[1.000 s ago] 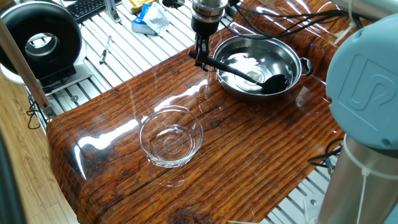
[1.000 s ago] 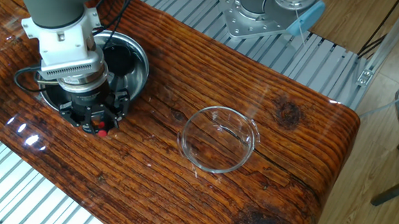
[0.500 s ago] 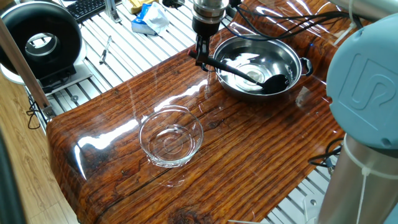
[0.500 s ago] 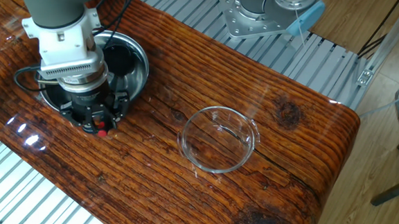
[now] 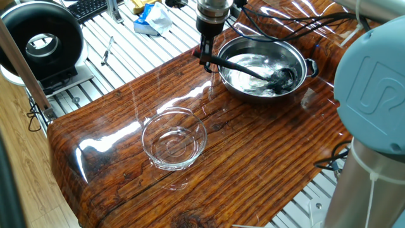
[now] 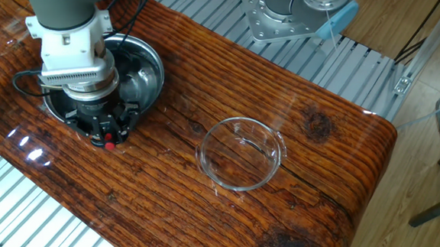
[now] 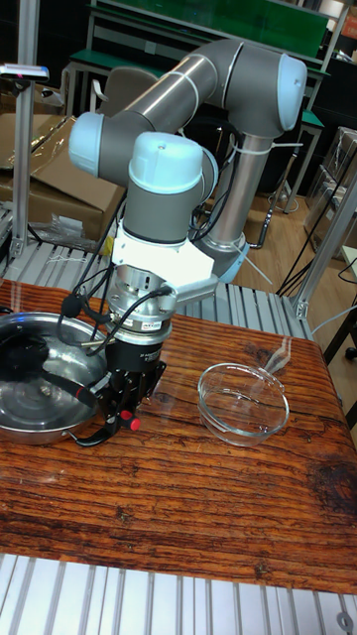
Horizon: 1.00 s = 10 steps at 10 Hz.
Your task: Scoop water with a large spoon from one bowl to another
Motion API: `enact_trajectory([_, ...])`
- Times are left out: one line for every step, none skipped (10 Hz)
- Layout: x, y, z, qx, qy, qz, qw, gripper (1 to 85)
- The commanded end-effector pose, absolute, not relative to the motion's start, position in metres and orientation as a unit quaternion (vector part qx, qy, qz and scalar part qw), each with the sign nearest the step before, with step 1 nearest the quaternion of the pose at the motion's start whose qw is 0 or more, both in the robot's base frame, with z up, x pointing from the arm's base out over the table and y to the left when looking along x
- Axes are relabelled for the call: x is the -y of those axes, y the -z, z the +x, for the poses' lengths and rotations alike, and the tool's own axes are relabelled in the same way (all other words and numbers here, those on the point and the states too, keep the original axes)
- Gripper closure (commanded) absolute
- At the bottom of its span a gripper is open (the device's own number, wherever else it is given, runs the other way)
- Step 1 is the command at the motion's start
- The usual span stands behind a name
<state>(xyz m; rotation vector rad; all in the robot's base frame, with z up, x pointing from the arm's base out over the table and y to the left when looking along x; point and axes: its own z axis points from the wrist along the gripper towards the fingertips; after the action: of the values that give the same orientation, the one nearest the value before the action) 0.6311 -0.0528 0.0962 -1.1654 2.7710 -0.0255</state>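
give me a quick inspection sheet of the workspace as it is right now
surface: glossy wood-grain table, strong glare.
job's things: steel bowl holds water; black ladle has its scoop in the bowl; glass bowl stands apart and looks empty.
clutter: nothing seen on the table; keyboard and blue-white packet lie beyond it.
grippers: gripper shut on the ladle handle at the bowl rim.
cables: black cables run behind the steel bowl.
surroundings: black round device, slatted metal bench.

A round black fan (image 5: 42,41) stood left of the wooden table (image 5: 253,164). A keyboard (image 5: 87,7), a blue-white bag (image 5: 152,19) and a pen (image 5: 107,50) lay on the slatted bench behind.
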Motion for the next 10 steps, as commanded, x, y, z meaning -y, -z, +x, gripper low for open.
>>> enact_trajectory([0.051, -0.102, 0.636, -0.928, 0.01, -0.364, 0.076, 84.7])
enact_trajectory([0.043, -0.106, 0.639, -0.931, 0.0, -0.354, 0.086, 84.7])
enact_trajectory([0.034, -0.111, 0.645, -0.932, -0.009, -0.347, 0.101, 84.7])
enact_trajectory([0.028, -0.117, 0.648, -0.934, -0.012, -0.34, 0.111, 84.7])
enact_trajectory([0.024, -0.124, 0.65, -0.935, -0.012, -0.336, 0.115, 84.7])
enact_trajectory([0.021, -0.131, 0.652, -0.936, -0.011, -0.331, 0.121, 84.7])
enact_trajectory([0.018, -0.135, 0.655, -0.935, -0.01, -0.33, 0.131, 84.7])
enact_trajectory([0.018, -0.137, 0.657, -0.934, -0.01, -0.328, 0.138, 84.7])
enact_trajectory([0.02, -0.14, 0.658, -0.934, -0.003, -0.328, 0.141, 84.7])
enact_trajectory([0.021, -0.143, 0.662, -0.933, 0.005, -0.328, 0.149, 84.7])
